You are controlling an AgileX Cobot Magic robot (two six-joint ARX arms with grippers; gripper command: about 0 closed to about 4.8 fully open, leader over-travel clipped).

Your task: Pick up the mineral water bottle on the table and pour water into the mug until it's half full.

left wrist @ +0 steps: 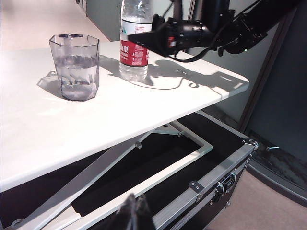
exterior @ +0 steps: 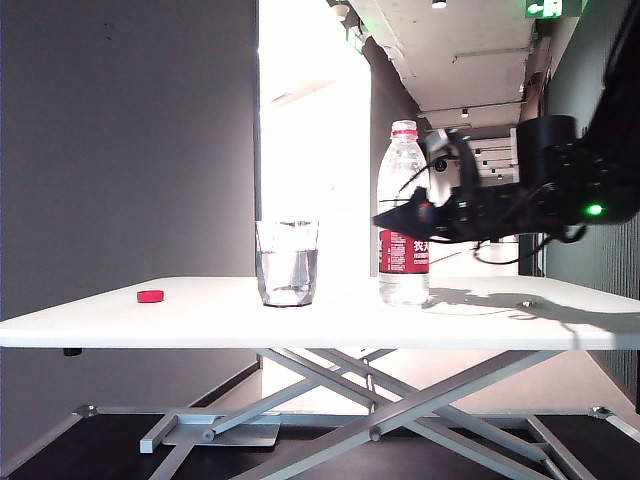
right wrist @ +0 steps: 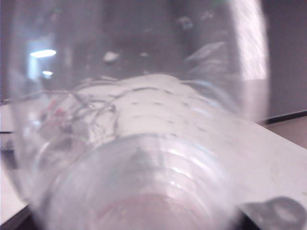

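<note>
The bottle [exterior: 404,215] stands upright on the table [exterior: 200,310], right of the glass [exterior: 287,262], between the spread fingers of the right gripper [exterior: 412,216], which reaches in level from the right. Its wrist camera sees mostly blurred plastic (contact unclear). The left gripper [left wrist: 135,214] is above tabletop height, closed and empty.
</note>
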